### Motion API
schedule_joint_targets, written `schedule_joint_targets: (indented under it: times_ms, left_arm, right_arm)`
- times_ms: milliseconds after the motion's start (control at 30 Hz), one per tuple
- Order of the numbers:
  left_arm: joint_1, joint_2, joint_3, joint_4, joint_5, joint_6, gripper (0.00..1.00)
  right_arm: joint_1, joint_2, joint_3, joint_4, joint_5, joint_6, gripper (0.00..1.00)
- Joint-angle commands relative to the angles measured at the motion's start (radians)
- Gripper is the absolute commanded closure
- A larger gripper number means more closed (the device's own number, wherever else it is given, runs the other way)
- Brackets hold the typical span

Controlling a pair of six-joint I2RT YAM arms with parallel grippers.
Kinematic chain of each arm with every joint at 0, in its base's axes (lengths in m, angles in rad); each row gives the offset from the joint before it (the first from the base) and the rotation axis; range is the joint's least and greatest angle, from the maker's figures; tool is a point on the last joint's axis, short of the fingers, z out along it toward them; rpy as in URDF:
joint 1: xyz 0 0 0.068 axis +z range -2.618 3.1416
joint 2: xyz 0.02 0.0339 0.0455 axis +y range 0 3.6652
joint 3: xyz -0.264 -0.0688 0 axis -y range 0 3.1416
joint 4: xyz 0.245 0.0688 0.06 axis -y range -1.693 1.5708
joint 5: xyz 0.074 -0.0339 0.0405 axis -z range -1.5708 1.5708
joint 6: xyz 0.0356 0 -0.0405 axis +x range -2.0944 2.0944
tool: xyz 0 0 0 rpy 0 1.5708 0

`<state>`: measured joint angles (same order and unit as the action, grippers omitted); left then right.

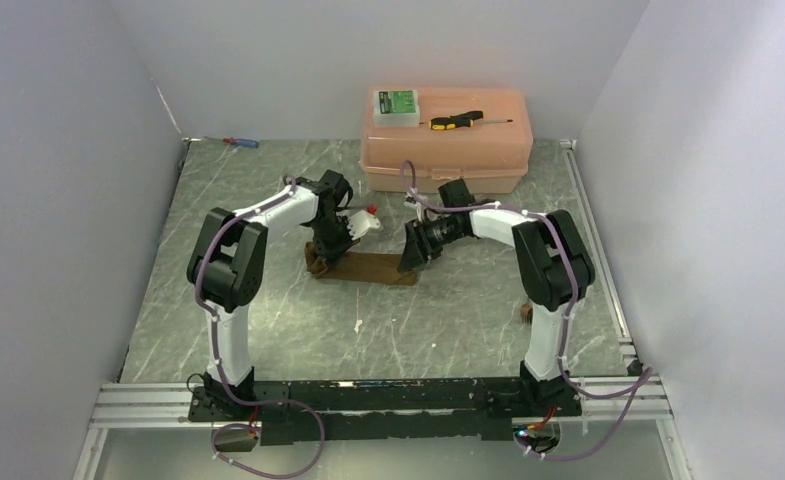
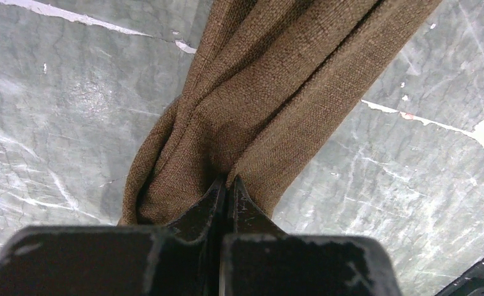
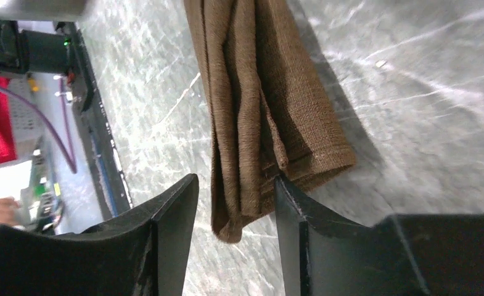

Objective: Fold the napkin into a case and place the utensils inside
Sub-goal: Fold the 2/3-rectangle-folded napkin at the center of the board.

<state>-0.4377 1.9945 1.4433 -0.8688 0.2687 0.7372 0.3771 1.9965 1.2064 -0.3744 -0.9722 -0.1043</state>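
Across the middle of the top view, the napkin (image 1: 363, 268) is lying on the surface (image 1: 468, 320) as a long, narrow band, gathered into several loose layers and stretched between the two hands. The left hand (image 2: 228, 185) is pinching the band's left end, its fingers closed tight on a bunched fold of brown cloth. The right hand (image 3: 236, 185) is sitting at the other end with its fingers standing moderately apart. The cloth's end is lying between them on the surface, brushing one finger but not being gripped.

Judging from this, the folding is only partly underway. The cloth is narrowed lengthwise, but its layers are rumpled and uneven in both wrist views. No tidy pouch or diagonal flap is showing, so the case is not yet formed. Squaring the band, folding it into a pocket and loading it are all remaining.

No utensils are showing near the cloth. A small dark object (image 1: 525, 314) beside the right arm's upright, lower right of centre, may be one, but it is too small to tell. At upper centre, the pink box (image 1: 446, 150) is carrying the yellow-and-black screwdriver (image 1: 456, 121), well apart from the work.
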Motion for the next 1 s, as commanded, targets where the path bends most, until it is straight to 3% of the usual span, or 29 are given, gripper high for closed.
schedule_joint_targets:
  times_ms: [0, 100, 167, 200, 333, 467, 667, 967]
  left_arm:
    - [0.025, 0.076, 0.025, 0.041, -0.007, 0.005, 0.97]
    - [0.025, 0.087, 0.036, 0.028, 0.015, -0.003, 0.97]
    - [0.025, 0.086, 0.038, 0.032, 0.021, -0.005, 0.97]
    - [0.025, 0.086, 0.040, 0.030, 0.023, -0.007, 0.97]
    - [0.025, 0.081, 0.034, 0.038, 0.027, -0.011, 0.97]
    - [0.025, 0.080, 0.035, 0.040, 0.030, -0.017, 0.97]
    - [0.025, 0.068, 0.023, 0.047, 0.029, -0.017, 0.97]
    - [0.025, 0.038, 0.007, 0.077, 0.019, -0.034, 0.97]
  right_arm:
    - [-0.013, -0.152, -0.031, 0.119, 0.145, 0.045, 0.44]
    - [-0.021, -0.217, -0.072, 0.176, 0.197, 0.081, 0.41]
    - [-0.021, -0.260, -0.120, 0.248, 0.197, 0.117, 0.44]
    - [-0.017, -0.281, -0.154, 0.345, 0.180, 0.167, 0.49]
    - [0.063, -0.301, -0.310, 0.752, 0.140, 0.420, 0.84]
    - [0.182, -0.239, -0.364, 1.027, 0.214, 0.523, 1.00]
    - [0.243, -0.128, -0.400, 1.343, 0.327, 0.592, 1.00]
    - [0.296, 0.029, -0.395, 1.428, 0.548, 0.579, 1.00]
